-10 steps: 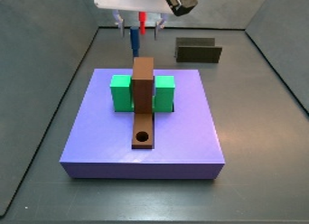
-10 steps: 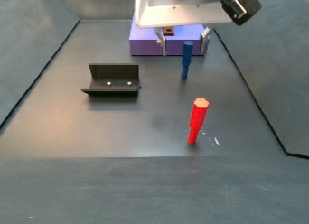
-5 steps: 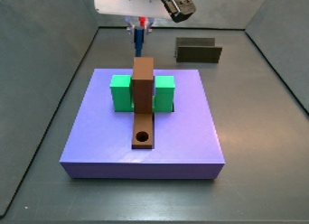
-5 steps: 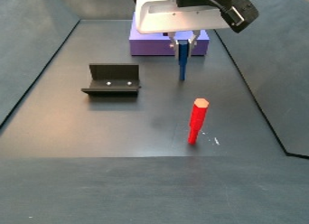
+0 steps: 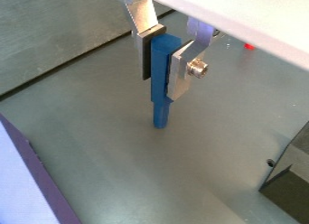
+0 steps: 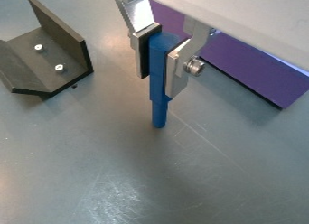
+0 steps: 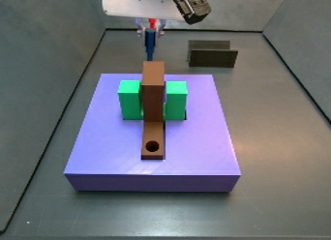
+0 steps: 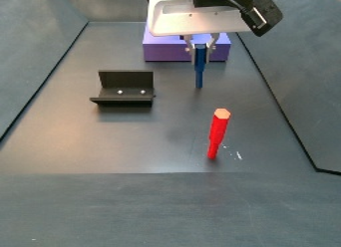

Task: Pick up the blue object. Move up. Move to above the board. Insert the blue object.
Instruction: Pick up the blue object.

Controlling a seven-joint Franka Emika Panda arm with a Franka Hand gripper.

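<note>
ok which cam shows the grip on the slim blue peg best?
A wrist view: the slim blue peg stands upright between the end effector fingers, pads pressed on its upper part. Both wrist views show this. A side view shows it whole but small; in the other it is partly hidden.

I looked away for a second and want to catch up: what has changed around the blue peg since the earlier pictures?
The gripper came down over the blue object, and its jaws now sit on either side of its upper part, seemingly clamped; the peg still stands on the floor, not visibly lifted. The red peg, the fixture, the board and the purple slab stayed put.
</note>
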